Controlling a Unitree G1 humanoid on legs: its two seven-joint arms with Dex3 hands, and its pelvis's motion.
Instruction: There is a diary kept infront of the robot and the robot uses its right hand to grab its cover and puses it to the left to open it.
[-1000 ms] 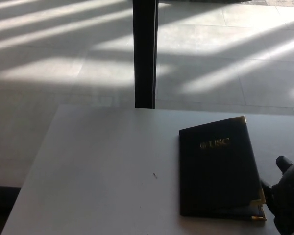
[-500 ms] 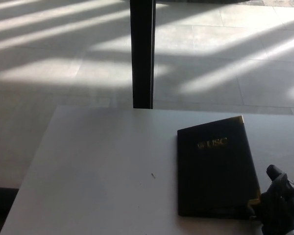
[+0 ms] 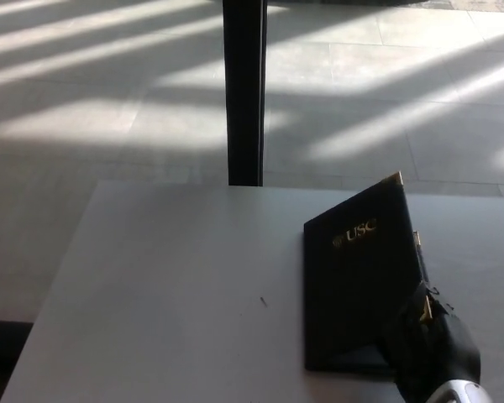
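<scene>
A dark diary point(image 3: 357, 277) with gold corners and gold "USC" lettering lies on the grey table point(image 3: 176, 285), right of centre. Its front cover is lifted along the right edge and tilts up toward the left, the spine staying on the table at the left. My right hand point(image 3: 428, 340) is at the cover's lower right corner, fingers closed on the cover's edge near the gold corner. The dark inside beneath is mostly hidden by the raised cover. My left hand does not show.
A black vertical post point(image 3: 244, 92) stands just beyond the table's far edge. Behind it lies a tiled floor with bands of sunlight. A tiny dark speck point(image 3: 263, 301) lies on the table left of the diary.
My right hand moved left onto the diary's lower right corner and raised the cover, which lay flat a second ago and now tilts up.
</scene>
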